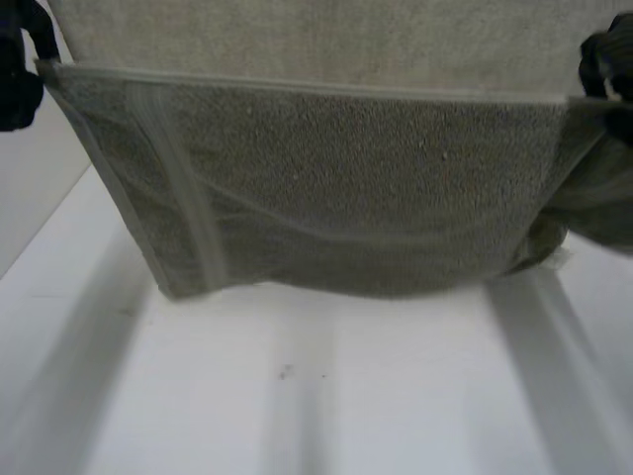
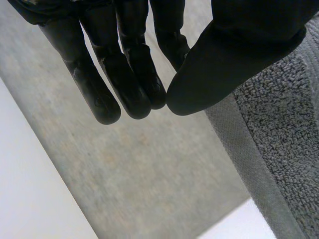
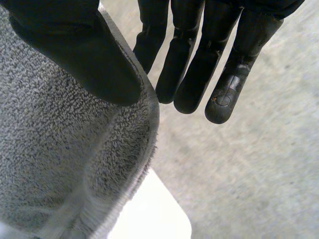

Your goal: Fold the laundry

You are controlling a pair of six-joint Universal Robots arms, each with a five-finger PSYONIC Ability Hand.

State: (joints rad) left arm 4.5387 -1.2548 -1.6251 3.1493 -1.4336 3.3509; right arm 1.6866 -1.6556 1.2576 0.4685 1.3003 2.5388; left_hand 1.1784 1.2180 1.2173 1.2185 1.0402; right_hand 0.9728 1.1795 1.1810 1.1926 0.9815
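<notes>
Holding up a grey terry-cloth towel by its two upper corners, spread wide above the white counter. Pinching one corner between thumb and straight fingers of the left hand, the other likewise in the right hand. Lower edge perhaps touching the counter.

Looks like a lab (plain white table).
</notes>
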